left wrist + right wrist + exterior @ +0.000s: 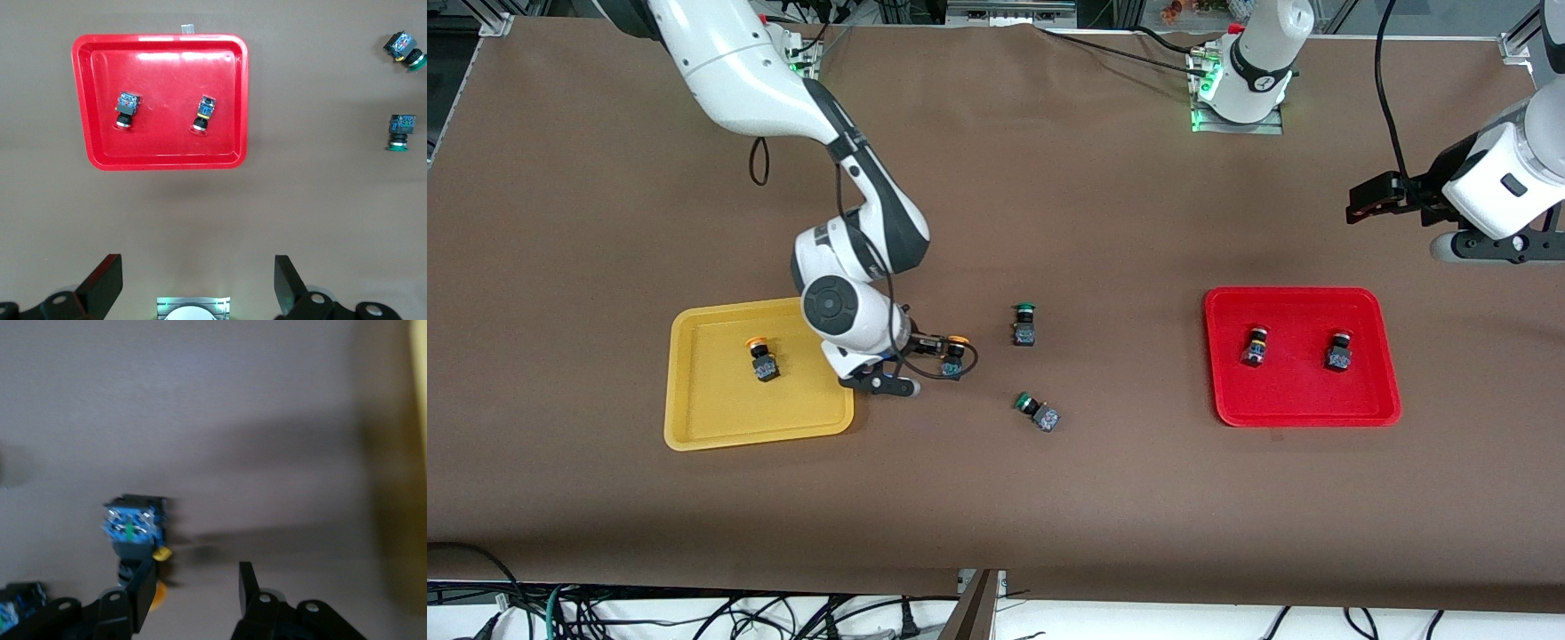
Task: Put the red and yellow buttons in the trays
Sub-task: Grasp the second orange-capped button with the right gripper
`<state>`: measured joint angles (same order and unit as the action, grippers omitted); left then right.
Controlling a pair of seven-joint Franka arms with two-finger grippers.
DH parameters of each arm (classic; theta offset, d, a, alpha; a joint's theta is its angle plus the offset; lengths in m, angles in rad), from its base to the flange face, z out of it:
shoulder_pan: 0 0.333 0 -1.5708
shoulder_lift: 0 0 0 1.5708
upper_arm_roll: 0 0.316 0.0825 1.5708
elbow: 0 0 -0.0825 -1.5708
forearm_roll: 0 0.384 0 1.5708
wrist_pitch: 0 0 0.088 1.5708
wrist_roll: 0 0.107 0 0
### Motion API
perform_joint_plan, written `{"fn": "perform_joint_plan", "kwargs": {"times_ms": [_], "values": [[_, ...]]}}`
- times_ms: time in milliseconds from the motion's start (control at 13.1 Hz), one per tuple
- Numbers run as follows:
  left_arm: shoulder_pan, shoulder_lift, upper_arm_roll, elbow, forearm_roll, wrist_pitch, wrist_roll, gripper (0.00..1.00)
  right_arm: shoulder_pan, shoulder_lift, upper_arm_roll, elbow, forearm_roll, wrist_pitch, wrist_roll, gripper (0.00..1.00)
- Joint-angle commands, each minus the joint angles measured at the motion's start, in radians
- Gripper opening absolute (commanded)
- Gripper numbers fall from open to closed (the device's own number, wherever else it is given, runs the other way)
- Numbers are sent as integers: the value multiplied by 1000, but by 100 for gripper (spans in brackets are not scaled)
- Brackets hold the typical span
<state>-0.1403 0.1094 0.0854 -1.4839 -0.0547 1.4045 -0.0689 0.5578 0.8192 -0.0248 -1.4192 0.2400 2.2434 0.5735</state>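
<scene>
The yellow button [955, 353] looks light and rigid; we would grip its grey body. The right gripper [935, 349] moves part open above it; the left gripper [198, 288] waits open above the table [1103, 498].

The front camera sits high, facing the robots across the brown counter [1049, 498], and takes in its whole width. The left wrist camera looks straight down from well above the red tray [160, 157], which the front view shares. The right wrist camera hangs very near a yellow-capped button [135, 530], with the yellow tray [417, 453] at its frame edge.
</scene>
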Motion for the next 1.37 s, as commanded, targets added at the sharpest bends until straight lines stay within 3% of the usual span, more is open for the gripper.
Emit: {"fn": "perform_joint_plan", "kwargs": {"times_ms": [0, 304, 533, 761, 990, 1294], "values": [[-1, 30, -7, 57, 12, -18, 0, 100, 24, 52, 0, 49, 7, 51, 60, 58], [-1, 47, -6, 79, 4, -16, 1, 100, 33, 60, 0, 51, 7, 84, 91, 59], [-7, 58, -7, 82, 4, -16, -2, 100, 33, 32, 0, 51, 13, 65, 89, 68], [-13, 82, -9, 138, 13, -21, -3, 100, 36, 28, 5, 57, 7, 51, 129, 70], [-12, 96, -7, 145, 10, -19, -3, 100, 50, 84, 5, 121, 5, 82, 149, 70], [-13, 98, -7, 146, 9, -19, -3, 100, 79, 133, 2, 117, -4, 188, 149, 70]]}}
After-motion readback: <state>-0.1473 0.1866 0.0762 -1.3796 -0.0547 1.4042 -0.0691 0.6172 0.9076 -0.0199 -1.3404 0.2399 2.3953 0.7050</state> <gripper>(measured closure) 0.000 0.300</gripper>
